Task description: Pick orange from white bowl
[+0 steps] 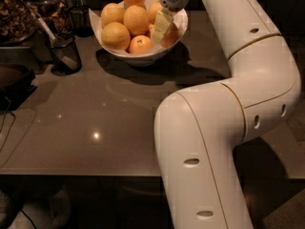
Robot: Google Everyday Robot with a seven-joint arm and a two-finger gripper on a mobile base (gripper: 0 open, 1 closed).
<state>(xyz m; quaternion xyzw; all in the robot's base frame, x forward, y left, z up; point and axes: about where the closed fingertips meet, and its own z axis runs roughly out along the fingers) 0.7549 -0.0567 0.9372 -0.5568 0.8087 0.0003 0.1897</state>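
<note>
The white bowl (143,57) stands at the far middle of the table and holds several yellow-orange fruits. A round orange (136,19) sits in the bowl's middle, with a larger pale one (115,35) to its left and a smaller deeper-orange one (141,44) in front. My gripper (161,26) reaches down from above into the right side of the bowl, between the middle orange and a partly hidden fruit (171,34) by the right rim. I cannot tell which fruit it touches.
My white arm (224,128) fills the right half of the view and rises over the table's right side. A dark glass cup with utensils (64,51) stands left of the bowl. Dark containers (19,18) sit at the far left. The grey tabletop (95,113) stretches toward the front edge.
</note>
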